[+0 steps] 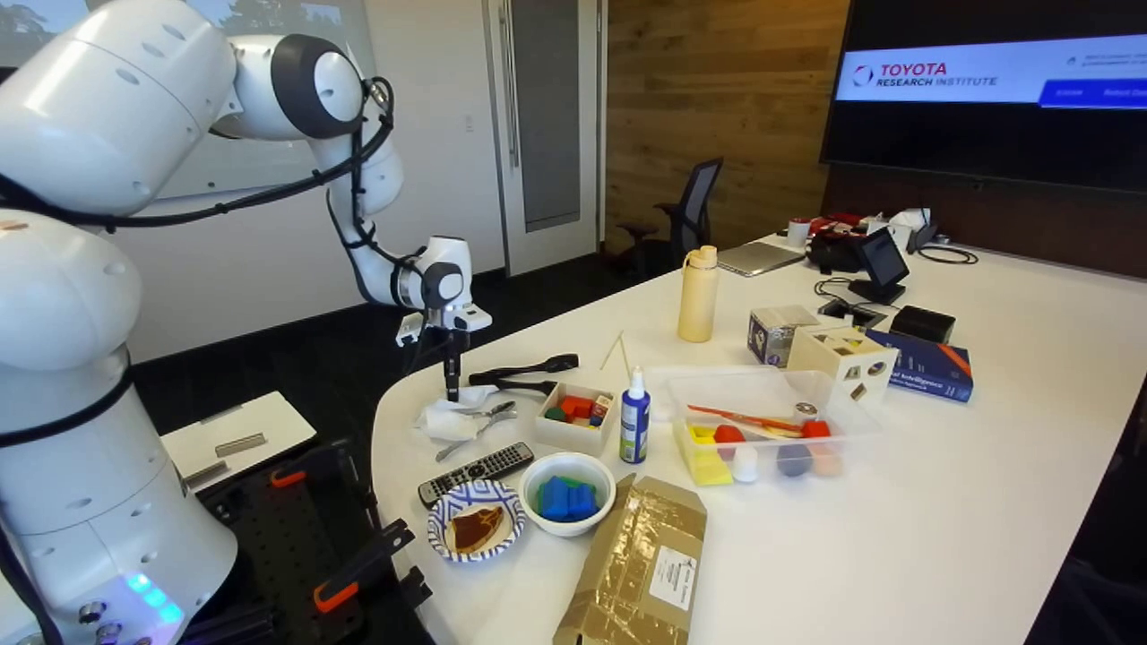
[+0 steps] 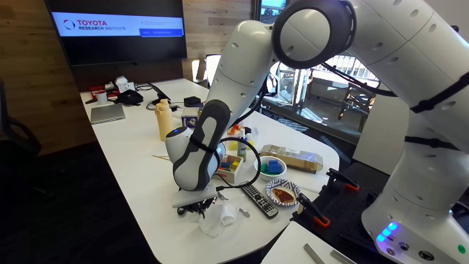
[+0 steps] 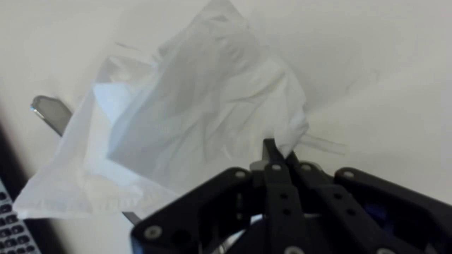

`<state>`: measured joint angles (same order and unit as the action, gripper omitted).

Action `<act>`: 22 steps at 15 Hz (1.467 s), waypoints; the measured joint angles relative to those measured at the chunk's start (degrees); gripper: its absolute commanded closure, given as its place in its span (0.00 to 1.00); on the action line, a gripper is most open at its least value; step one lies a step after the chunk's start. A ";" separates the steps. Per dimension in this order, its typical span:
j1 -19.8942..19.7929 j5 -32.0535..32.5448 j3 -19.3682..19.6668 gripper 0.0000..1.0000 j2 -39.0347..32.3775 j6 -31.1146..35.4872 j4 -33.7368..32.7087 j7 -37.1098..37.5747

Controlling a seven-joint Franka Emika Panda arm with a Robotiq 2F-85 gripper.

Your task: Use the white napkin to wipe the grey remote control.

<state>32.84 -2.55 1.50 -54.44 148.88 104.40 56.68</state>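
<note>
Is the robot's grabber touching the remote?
No, in an exterior view the gripper is down at the white napkin, apart from the grey remote control.

There is one remote (image 1: 476,473), one plate (image 1: 441,530), one bowl (image 1: 572,528), one book (image 1: 936,363), one laptop (image 1: 760,258) and two bottles (image 1: 698,300).

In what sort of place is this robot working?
Probably an office meeting room: a big wall screen shows "Toyota Research Institute", and a dark office chair stands near the long white table.

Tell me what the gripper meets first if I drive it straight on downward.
Loose folds of the white napkin the gripper pinches, probably, then the tabletop; how much depth remains is unclear.
</note>
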 measured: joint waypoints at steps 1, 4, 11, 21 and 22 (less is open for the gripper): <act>-0.07 0.00 0.03 1.00 1.06 0.34 0.40 -0.06; -0.25 0.01 0.28 1.00 5.95 1.04 3.23 -0.13; 2.12 7.77 8.67 1.00 16.48 -8.58 13.94 15.21; -0.35 19.09 12.56 1.00 16.22 -8.62 22.83 35.12; -1.18 19.13 11.93 1.00 15.83 -8.62 22.89 35.16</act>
<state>31.65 16.58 13.43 -38.61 140.26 127.29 91.84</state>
